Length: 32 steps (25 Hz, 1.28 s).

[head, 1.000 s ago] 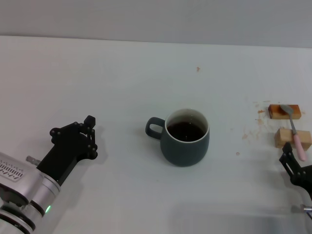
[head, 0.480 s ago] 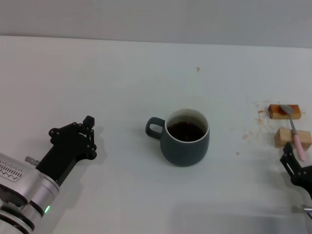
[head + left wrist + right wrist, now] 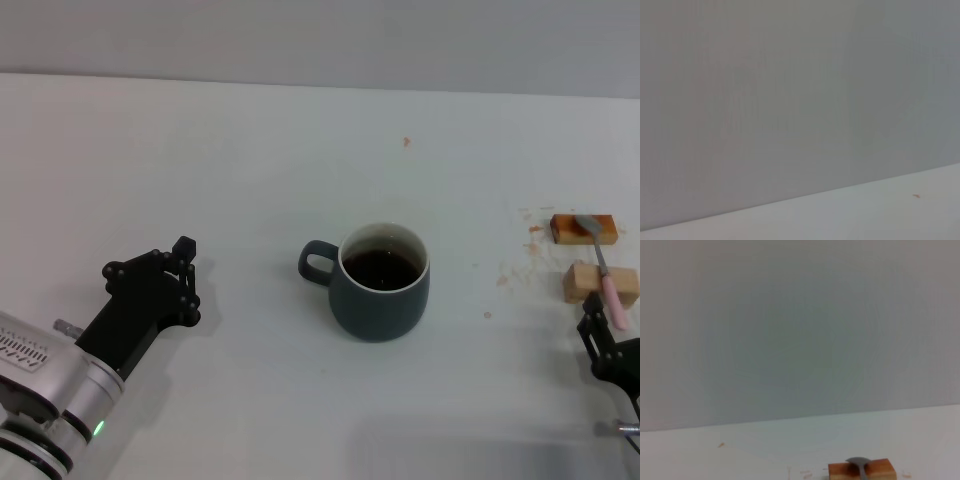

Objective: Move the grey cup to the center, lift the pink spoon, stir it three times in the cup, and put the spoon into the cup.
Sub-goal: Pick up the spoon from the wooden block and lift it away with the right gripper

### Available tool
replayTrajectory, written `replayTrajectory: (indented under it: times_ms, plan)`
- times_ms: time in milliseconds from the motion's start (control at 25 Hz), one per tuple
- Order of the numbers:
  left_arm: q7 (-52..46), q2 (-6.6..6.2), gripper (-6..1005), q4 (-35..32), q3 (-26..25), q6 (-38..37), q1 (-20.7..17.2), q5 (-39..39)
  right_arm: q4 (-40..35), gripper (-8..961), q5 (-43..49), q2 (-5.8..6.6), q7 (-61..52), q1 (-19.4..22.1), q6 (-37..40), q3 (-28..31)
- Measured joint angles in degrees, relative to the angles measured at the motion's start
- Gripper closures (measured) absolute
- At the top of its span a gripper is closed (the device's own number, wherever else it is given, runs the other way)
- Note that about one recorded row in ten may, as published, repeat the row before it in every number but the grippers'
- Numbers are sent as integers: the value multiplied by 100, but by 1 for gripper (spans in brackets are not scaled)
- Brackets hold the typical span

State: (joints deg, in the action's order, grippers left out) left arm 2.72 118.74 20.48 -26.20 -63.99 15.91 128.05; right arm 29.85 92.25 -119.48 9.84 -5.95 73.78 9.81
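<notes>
Centrally on the white table [image 3: 250,150] stands the grey cup [image 3: 385,300], upright, its loop handle turned toward the robot's left and dark liquid showing inside its pale wall. Well apart from it, near the table's right edge, the pink spoon [image 3: 606,270] lies bridged across two small wooden blocks: its grey bowl rests on the orange-brown block [image 3: 570,230] farther from the robot, its pink handle crosses the tan block [image 3: 578,283] nearer the robot. In the right wrist view the orange-brown block [image 3: 862,471] shows with the spoon's bowl [image 3: 858,462] lying on it.

The right gripper [image 3: 600,335] sits low at the frame's edge, just beside the handle's end; whether it touches the spoon, and whether its fingers are parted or closed, cannot be told. The left gripper [image 3: 185,275] hovers over bare table to the cup's left, well clear of the handle, holding nothing; its fingers are shut.

Small brownish crumbs [image 3: 520,262] speckle the table around the blocks, and one speck [image 3: 406,141] lies farther back. Behind the table rises a plain grey wall [image 3: 320,35].
</notes>
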Motion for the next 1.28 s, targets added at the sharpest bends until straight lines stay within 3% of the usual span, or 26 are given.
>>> replayTrajectory:
  times_ms: [160,360,600,1280]
  plan:
    - [0,0,1001,0,7,0,0,0,-3,429,2,2,0,-9,-74,2]
    - [0,0,1001,-4,11,0,0,0,-1,430,-14,-2,0,-10,-81,6]
    - [0,0,1001,-10,11,0,-1,0,27,652,6,3,0,-22,-78,4]
    - [0,0,1001,-21,9,0,-3,0,33,698,29,4,0,-59,-122,-29]
